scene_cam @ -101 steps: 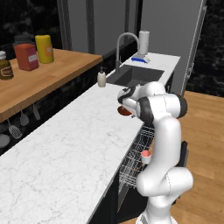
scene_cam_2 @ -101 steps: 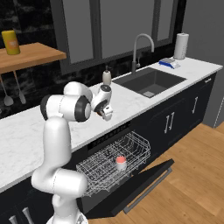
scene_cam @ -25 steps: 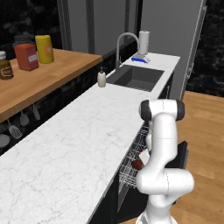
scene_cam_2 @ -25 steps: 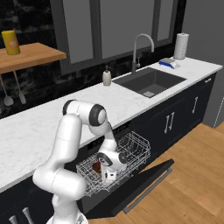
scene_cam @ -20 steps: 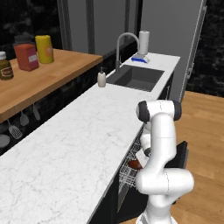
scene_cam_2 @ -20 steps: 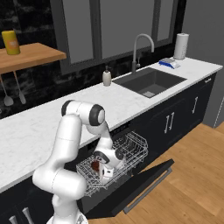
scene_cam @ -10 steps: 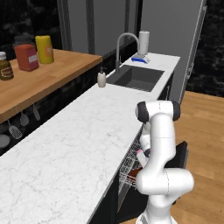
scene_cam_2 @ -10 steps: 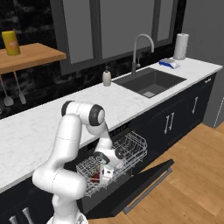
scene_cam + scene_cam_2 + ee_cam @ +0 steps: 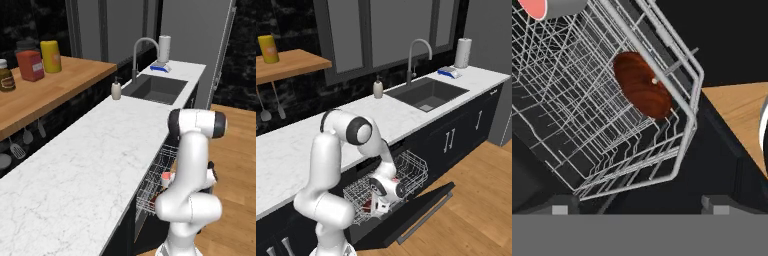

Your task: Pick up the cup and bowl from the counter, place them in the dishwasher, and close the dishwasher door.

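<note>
1. The cup [image 9: 549, 6] is lying in the rack [image 9: 572, 125] at the top left of the hand view, its salmon rim cut by the frame edge. In the left base view the cup [image 9: 166, 176] is showing as a pink spot inside the rack [image 9: 152, 185], just left of the arm's lower link.
2. The bowl [image 9: 643, 85] is sitting in the rack to the right of the cup in the hand view, tilted on edge against the wires near the rack's corner, dark red-brown, apart from the cup. In the right base view the bowl [image 9: 367, 205] is peeking out as a red patch low in the rack [image 9: 406, 175], just left of the hand.
3. The gripper [image 9: 381, 204] is hanging over the rack's near edge, close beside the bowl and not touching it. In the hand view the two fingertips [image 9: 562, 205] are standing far apart at the bottom with nothing between them, so the jaws are spread wide and empty; the bowl is lying above and between them, farther into the rack.
4. The dishwasher door [image 9: 411, 212] is lying folded down, roughly level, under the pulled-out rack.
5. The counter [image 9: 296, 145] is running above the dishwasher [image 9: 363, 167]; a sink [image 9: 426, 95] and a soap bottle [image 9: 378, 88] are sitting farther right.
</note>
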### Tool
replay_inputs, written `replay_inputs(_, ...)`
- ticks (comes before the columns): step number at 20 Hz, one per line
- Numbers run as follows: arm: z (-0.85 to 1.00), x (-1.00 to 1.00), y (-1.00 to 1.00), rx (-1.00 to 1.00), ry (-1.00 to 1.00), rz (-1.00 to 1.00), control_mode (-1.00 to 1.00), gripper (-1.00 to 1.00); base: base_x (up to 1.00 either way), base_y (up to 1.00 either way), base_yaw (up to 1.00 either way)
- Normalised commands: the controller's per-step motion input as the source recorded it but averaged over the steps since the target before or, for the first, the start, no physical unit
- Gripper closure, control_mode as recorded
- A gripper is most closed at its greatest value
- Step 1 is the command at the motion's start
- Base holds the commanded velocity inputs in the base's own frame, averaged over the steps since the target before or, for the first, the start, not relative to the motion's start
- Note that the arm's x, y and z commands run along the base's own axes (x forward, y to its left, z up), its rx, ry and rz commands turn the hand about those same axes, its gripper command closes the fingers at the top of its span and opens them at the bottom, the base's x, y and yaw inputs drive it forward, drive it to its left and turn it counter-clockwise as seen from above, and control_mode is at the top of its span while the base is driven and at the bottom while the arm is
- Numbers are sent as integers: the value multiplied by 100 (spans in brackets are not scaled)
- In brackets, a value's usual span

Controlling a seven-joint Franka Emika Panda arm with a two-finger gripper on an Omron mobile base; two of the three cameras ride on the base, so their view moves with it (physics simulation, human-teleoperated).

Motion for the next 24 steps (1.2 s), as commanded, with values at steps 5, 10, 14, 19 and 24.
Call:
replay_inputs(5, 100, -12, -93, 30, -2, 0, -100, -100, 0, 0, 0)
replay_inputs(10, 100, 0, -100, 30, 3, 0, -100, -100, 0, 0, 0)
replay_inputs(14, 47, -2, -100, 20, 5, 0, -100, -100, 0, 0, 0)
replay_inputs(19, -31, -31, -100, 21, 6, 0, -100, -100, 0, 0, 0)
replay_inputs(24, -84, -39, -100, 23, 3, 0, -100, -100, 0, 0, 0)
